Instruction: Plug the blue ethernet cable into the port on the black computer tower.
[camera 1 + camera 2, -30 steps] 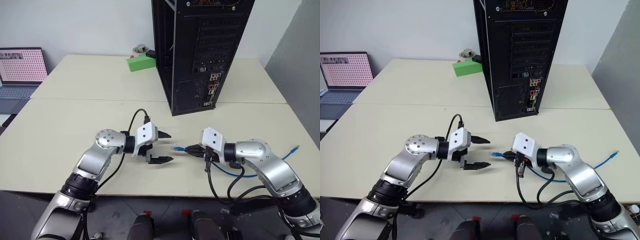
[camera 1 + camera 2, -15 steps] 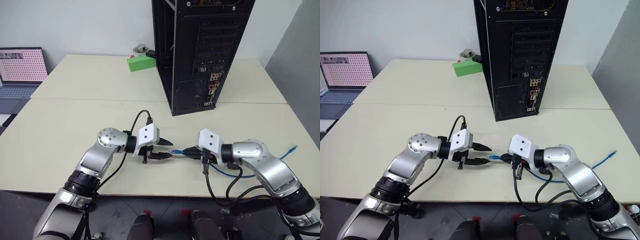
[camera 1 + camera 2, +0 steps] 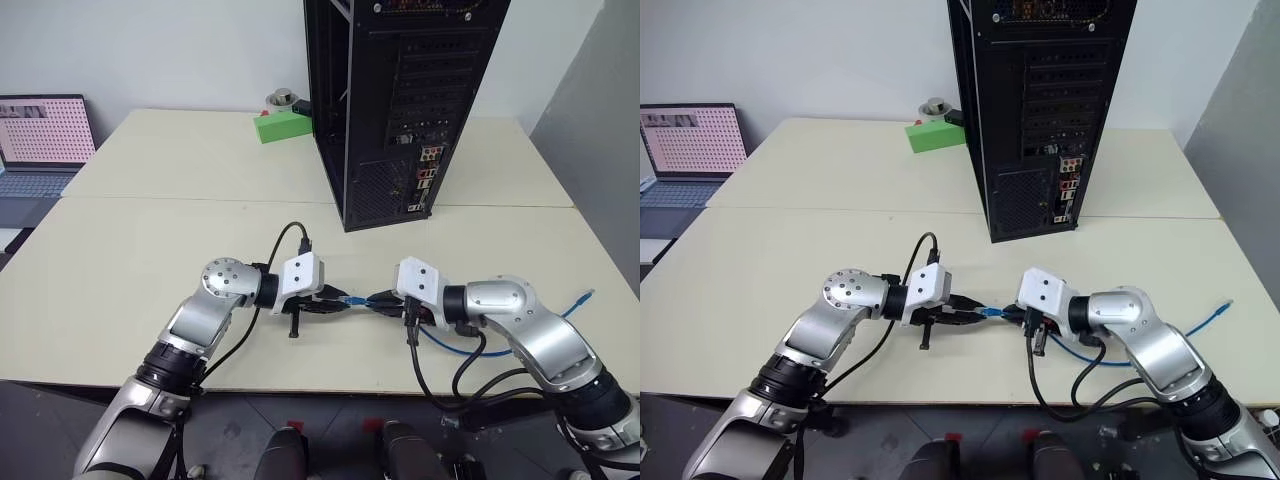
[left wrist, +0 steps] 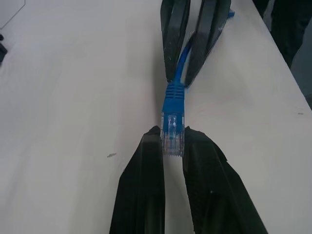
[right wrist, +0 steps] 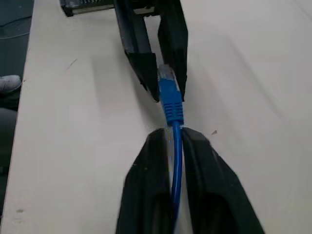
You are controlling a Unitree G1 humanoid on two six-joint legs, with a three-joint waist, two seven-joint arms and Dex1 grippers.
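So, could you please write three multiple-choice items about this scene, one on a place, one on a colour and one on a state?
1. Where does the black computer tower stand?
A. on the table, beyond both grippers
B. on the floor
C. on the laptop

2. What colour is the box beside the tower?
A. red
B. green
C. yellow

3. What grips the clear plug of the blue ethernet cable?
A. nothing, it lies loose
B. a person's hand
C. the left gripper

Answers:
1 A: the head views show the tower upright on the far part of the table.
2 B: the box at the tower's left side is bright green.
3 C: the left wrist view shows its two fingers closed on the plug, while the right gripper has the cord running between its fingers behind the plug.
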